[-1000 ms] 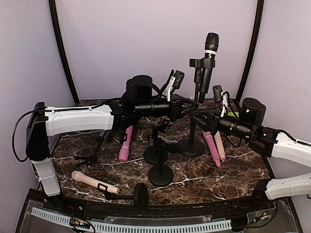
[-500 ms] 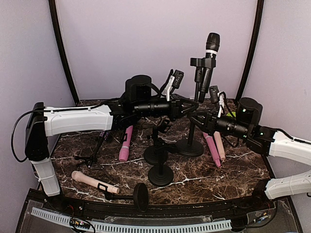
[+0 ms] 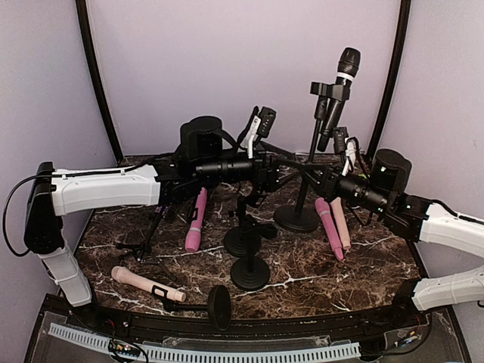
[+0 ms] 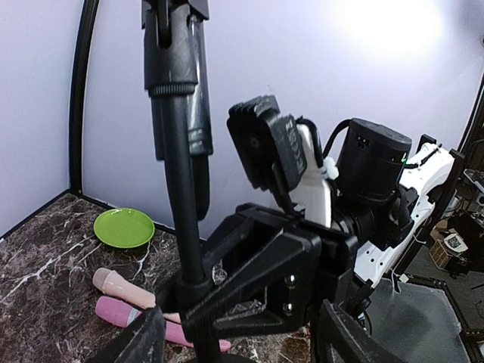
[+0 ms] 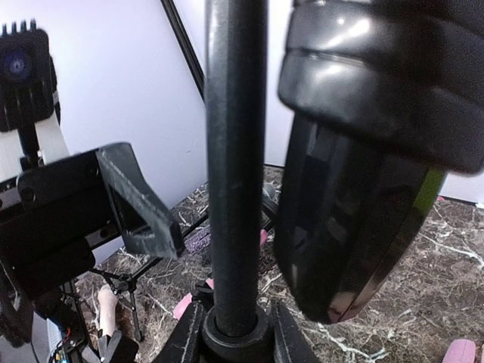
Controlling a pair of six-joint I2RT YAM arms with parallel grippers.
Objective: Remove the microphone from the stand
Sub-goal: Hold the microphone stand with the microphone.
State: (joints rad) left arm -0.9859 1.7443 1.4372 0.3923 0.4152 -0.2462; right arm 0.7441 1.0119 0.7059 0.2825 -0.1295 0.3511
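A black microphone (image 3: 339, 94) sits in the clip at the top of a black stand (image 3: 306, 193), whose pole leans to the right above its round base. My right gripper (image 3: 308, 175) is shut on the pole partway up. In the right wrist view its fingers (image 5: 189, 340) clamp the pole (image 5: 236, 151) at a collar, and the microphone body (image 5: 363, 189) hangs just to the right. My left gripper (image 3: 283, 168) is open a little to the left of the pole. Its fingers (image 4: 144, 340) stand wide apart, with the pole (image 4: 181, 212) ahead of them.
Two short black stands (image 3: 249, 265) are in the middle of the marble table. Pink microphones lie at left (image 3: 196, 221) and right (image 3: 330, 227), and a beige one (image 3: 144, 283) at front left. A small tripod (image 3: 147, 234) stands at left. A green plate (image 4: 123, 228) is at the back.
My left gripper has opened and drawn back a little to the left, off the pole. My right gripper has closed on the pole. The stand's top and the microphone have tipped to the right.
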